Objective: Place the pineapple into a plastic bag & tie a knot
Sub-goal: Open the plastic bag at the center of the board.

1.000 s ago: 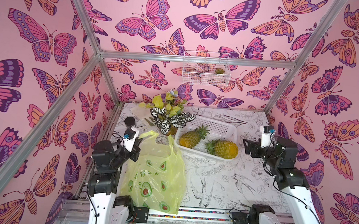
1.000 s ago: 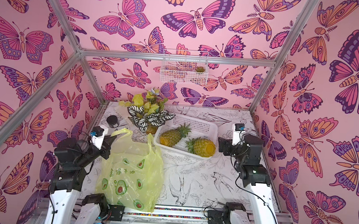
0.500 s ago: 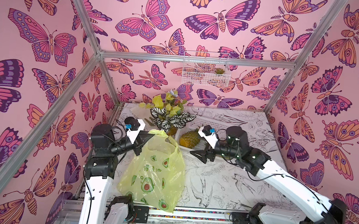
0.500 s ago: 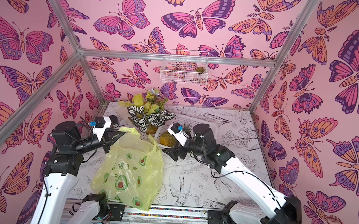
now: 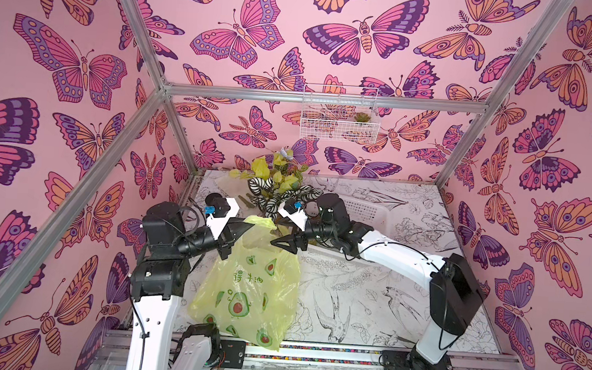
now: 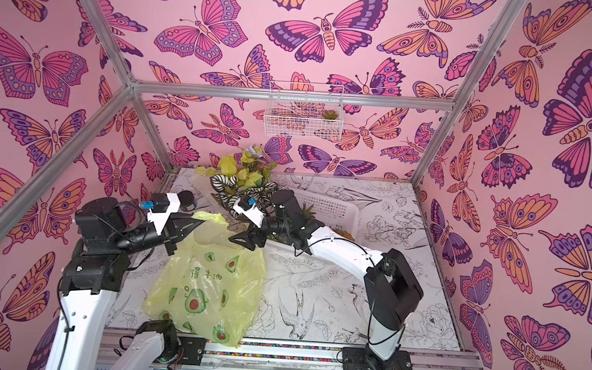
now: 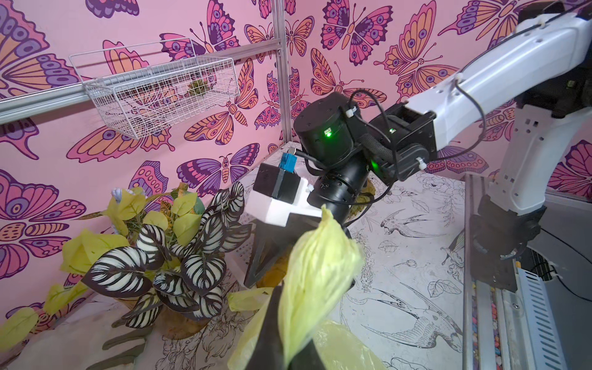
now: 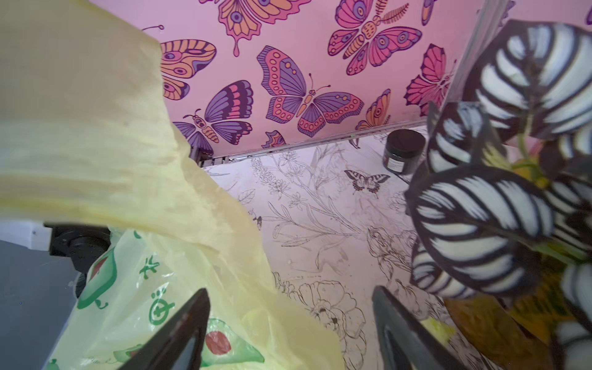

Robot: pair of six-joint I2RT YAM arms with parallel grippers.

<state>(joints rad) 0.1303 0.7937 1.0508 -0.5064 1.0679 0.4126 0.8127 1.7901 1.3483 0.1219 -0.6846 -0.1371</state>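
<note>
Right gripper swung in from 3 o'clock to plastic bag rim, jaws wide, empty. Left gripper clamped bag top; bag hung at tabletop 7 o'clock. Step probably mouth-opening; next needs opposite rim pinched.

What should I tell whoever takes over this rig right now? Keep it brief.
Left gripper: shut on one handle loop of the plastic bag, holding it lifted.
Right gripper: open, empty, beside the bag's mouth.
Pineapple: in the white basket, mostly hidden behind the right arm.
Done: bag lifted by one handle.
Left: open the mouth, put the pineapple in, tie the handles.
</note>
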